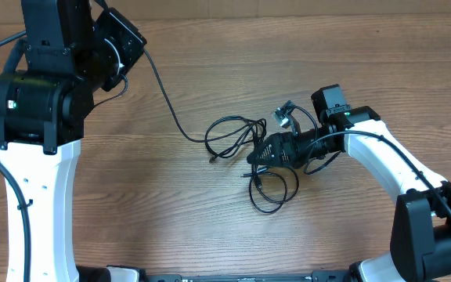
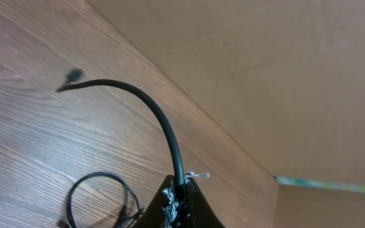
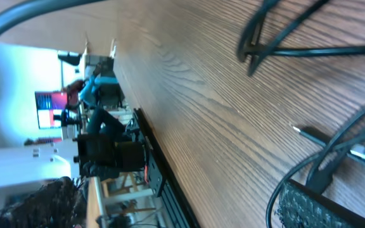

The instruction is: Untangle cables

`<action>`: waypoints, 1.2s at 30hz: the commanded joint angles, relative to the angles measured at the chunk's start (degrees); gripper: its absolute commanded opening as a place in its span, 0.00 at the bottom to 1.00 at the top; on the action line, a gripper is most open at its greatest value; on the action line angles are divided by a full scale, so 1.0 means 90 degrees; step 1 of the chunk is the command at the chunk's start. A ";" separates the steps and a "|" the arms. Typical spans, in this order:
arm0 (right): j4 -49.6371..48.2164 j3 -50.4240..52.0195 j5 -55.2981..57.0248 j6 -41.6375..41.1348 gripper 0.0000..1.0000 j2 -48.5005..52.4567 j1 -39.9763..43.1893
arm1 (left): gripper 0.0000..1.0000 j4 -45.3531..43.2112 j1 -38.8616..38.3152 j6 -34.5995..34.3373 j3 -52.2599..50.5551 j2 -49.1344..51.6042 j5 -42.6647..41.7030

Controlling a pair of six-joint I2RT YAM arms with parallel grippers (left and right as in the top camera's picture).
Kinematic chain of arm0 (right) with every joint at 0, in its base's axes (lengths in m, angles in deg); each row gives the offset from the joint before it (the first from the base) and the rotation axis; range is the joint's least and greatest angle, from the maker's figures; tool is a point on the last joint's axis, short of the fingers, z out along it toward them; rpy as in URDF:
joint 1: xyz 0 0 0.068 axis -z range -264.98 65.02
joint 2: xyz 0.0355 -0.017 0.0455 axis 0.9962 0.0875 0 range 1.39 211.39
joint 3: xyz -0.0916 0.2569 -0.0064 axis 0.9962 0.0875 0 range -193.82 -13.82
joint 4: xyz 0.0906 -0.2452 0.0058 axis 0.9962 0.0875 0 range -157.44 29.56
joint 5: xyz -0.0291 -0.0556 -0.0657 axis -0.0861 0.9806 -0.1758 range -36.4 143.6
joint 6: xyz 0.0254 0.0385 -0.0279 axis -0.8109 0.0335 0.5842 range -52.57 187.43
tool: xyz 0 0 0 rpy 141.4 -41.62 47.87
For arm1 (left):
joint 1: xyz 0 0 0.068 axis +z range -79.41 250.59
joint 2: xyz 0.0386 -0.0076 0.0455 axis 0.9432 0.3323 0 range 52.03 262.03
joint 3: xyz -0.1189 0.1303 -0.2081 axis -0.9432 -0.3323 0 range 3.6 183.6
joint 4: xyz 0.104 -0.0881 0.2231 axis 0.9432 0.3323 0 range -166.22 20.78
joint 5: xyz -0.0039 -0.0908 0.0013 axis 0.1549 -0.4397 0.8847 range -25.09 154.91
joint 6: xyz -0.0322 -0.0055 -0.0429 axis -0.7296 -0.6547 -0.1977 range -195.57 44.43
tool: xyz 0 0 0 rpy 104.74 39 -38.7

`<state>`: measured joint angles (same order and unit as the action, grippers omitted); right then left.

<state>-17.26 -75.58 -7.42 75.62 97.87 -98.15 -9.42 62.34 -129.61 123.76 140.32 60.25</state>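
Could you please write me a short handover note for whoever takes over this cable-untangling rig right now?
Left gripper: shut on one strand, held above the far-left part of the table. The strand runs back into the tangle.
Right gripper: above the cables. It is open.
Cables: one tangled heap mid-table, with loops spilling out on several sides.
Done: one strand drawn partly out.
Left: free that strand fully, then separate the rest.
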 commanded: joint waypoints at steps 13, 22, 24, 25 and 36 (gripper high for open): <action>-0.0168 -0.1581 0.4677 0.0495 1.00 -0.0639 -0.1246 | 0.04 0.0216 -0.0002 -0.0092 0.0083 -0.0024 -0.0155; -0.0775 -0.1319 0.5161 0.0500 1.00 -0.0396 -0.1358 | 0.04 0.0236 -0.0002 -0.0197 0.0083 -0.0024 -0.0459; -0.1027 -0.1299 0.5156 0.0563 1.00 -0.0338 -0.1358 | 0.04 0.0228 -0.0002 -0.0197 0.0083 -0.0024 -0.0534; -0.1120 -0.1299 0.5158 0.0576 1.00 -0.0328 -0.1358 | 0.04 0.0226 -0.0002 -0.0197 0.0083 -0.0024 -0.0551; -0.1744 -0.1285 0.5034 0.0571 0.51 -0.0199 -0.1370 | 0.04 0.0231 -0.0002 -0.0194 0.0083 -0.0024 -0.0838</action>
<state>-32.00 -87.62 37.76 80.89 94.84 -110.48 -7.16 62.34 -130.90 123.76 140.32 55.26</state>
